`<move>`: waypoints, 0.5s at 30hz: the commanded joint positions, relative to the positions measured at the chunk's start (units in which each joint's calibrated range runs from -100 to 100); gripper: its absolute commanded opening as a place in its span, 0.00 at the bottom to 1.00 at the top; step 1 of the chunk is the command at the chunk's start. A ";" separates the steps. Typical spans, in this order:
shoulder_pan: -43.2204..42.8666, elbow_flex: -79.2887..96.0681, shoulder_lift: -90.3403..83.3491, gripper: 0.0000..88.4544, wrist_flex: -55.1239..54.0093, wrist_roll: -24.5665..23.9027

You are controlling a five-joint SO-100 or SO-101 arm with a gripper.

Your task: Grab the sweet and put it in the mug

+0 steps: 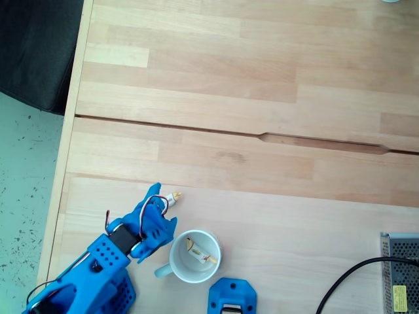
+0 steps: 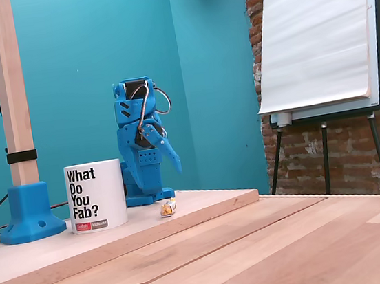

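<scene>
Mug (image 1: 195,256) sitting on table (image 1: 262,131); one sweet (image 1: 200,252) lying inside; second sweet (image 1: 174,196) lying beyond, just beside gripper (image 1: 159,203).

Lighting, as I see it from my station: bright, even daylight in both fixed views. The table (image 1: 262,78) looks pale and slightly washed out from above, without hard glare. Shadows: soft and faint, one beneath the mug (image 2: 96,195). Focus: acceptable; mild softness and compression grain throughout. Edge distortion: none I can detect.
</scene>
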 commanded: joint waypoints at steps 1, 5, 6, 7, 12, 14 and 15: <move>0.03 -1.02 0.58 0.40 -0.54 1.66; 0.10 -1.02 1.79 0.40 -0.54 2.93; 0.10 -1.02 2.13 0.40 -0.54 2.98; 0.10 -1.02 2.39 0.40 -0.54 2.98; 0.10 -1.02 2.99 0.40 -0.63 3.52; 0.10 -1.02 4.54 0.40 -1.35 3.27; 0.10 -1.02 5.83 0.40 -2.24 3.08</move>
